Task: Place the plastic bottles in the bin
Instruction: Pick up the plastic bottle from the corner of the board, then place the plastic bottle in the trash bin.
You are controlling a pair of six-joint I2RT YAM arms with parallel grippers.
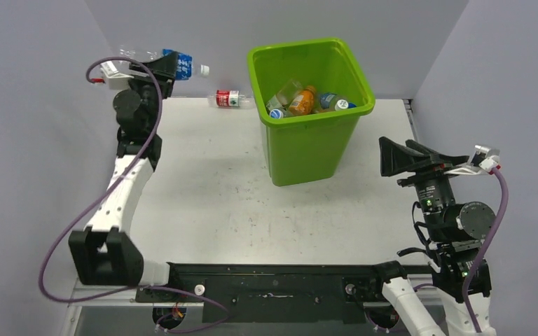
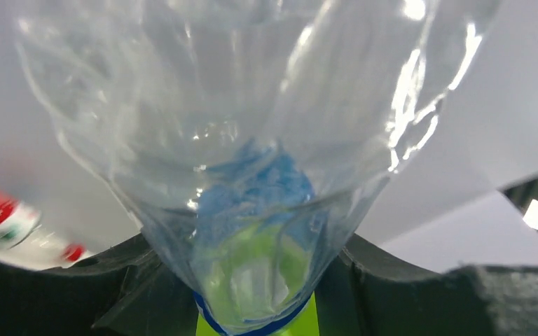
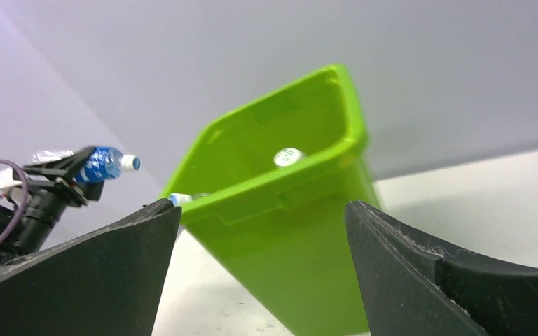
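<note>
the left pincer (image 1: 170,67) is clenched on a clear bottle (image 1: 184,64) with a blue label. it holds the bottle in the air well left of the bin (image 1: 308,150), cap pointing toward the bin. the bottle looks empty, so it is likely light, thin-walled and springy; its smooth wall may slip or buckle if pinched harder. a second bottle (image 1: 228,99) with a red label lies on the table (image 1: 210,203) just left of the bin and is best taken across its body. several bottles (image 1: 301,101) lie inside the bin. the right pincer (image 1: 387,157) hangs released, right of the bin. the bin's raised rim is the one edge to clear, and open air lies between it and the held bottle.
</note>
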